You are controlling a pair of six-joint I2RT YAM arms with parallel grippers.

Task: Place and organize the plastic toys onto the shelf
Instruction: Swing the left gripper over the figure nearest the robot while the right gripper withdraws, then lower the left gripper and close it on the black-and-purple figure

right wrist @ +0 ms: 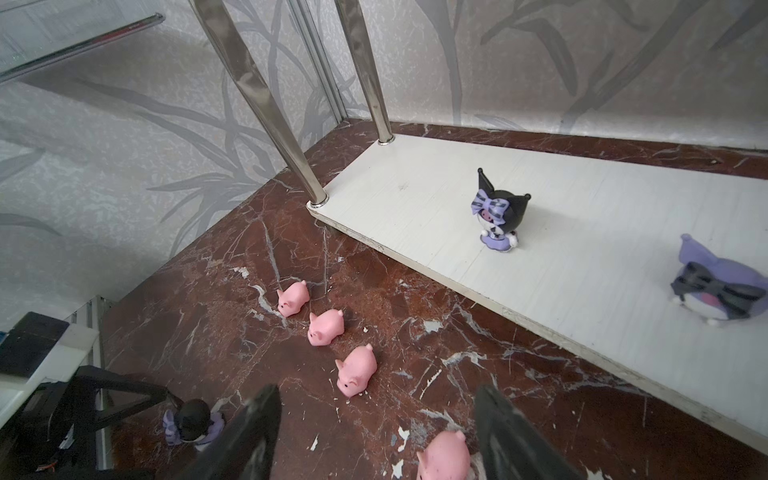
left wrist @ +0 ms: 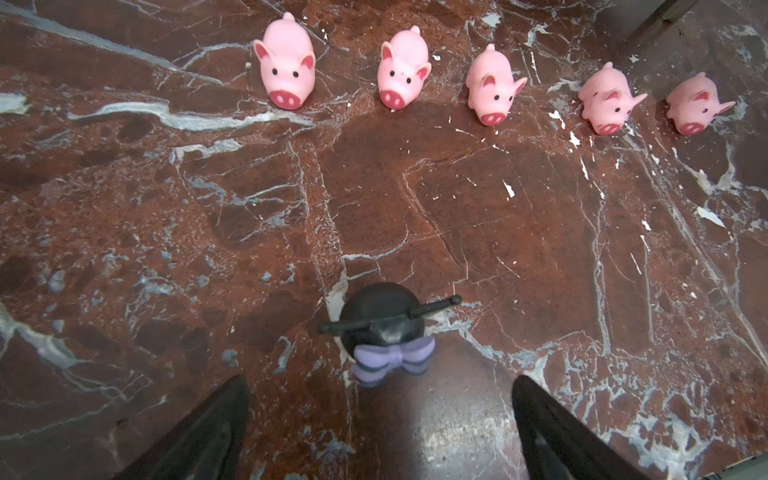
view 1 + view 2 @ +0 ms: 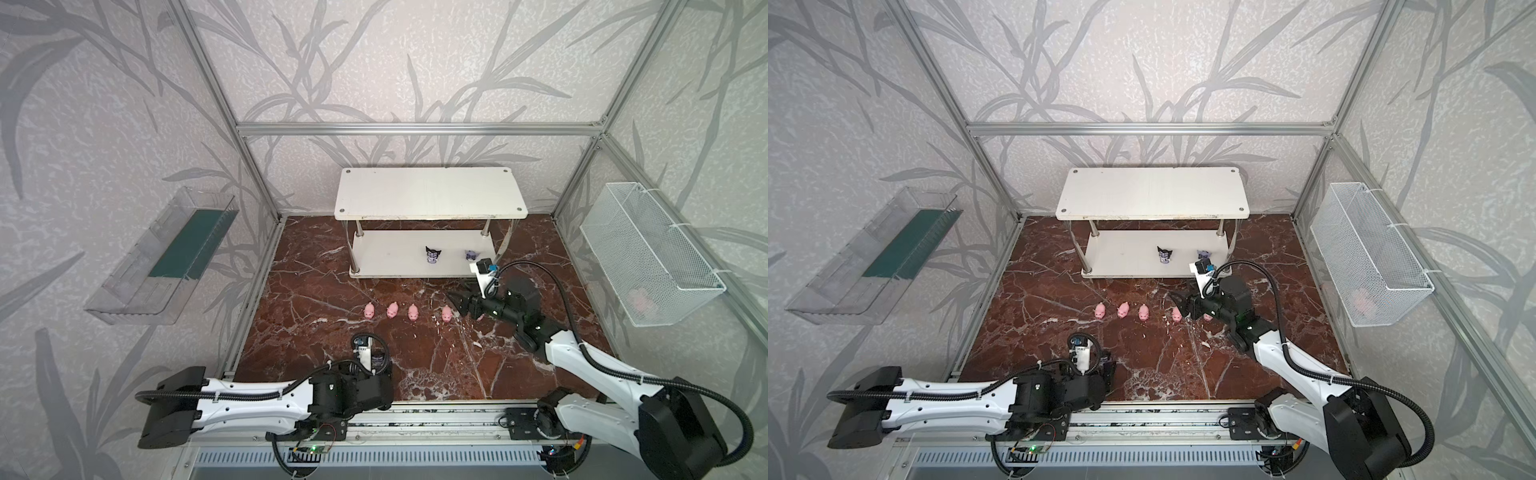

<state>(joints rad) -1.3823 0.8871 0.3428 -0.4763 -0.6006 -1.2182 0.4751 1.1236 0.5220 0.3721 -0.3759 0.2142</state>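
Obs.: the white two-tier shelf with shiny metal posts [image 3: 430,193] stands at centre frame in both top views, against the back wall. On its lower board there is a black-and-lilac horned figurine [image 3: 432,254], upright, with a paler purple horned figurine [image 3: 471,254] to its right, well apart. Five small pink pig toys [image 2: 286,62] sit in a row on the red-brown marbled table [image 3: 316,274], just below the shelf in the frame; none touch. A third black horned figurine with a lilac bow [image 2: 386,332] stands lower in the frame, between the wide-open jaws of your left gripper [image 2: 380,384]; no contact shows. Your right gripper [image 1: 377,390] is low over the right end of the row, jaws parted and nothing clamped; the fourth pig from the left [image 1: 442,455] lies between them. Judgement: all the toys look very light. The pigs look like soft rubber, so they will likely squash and could squirt out; close gently across the flanks at mid-body. The figurines look like hard plastic and top-heavy, with thin horns. Take the third one across the round hood, clear of horns and bow, and set it down upright.
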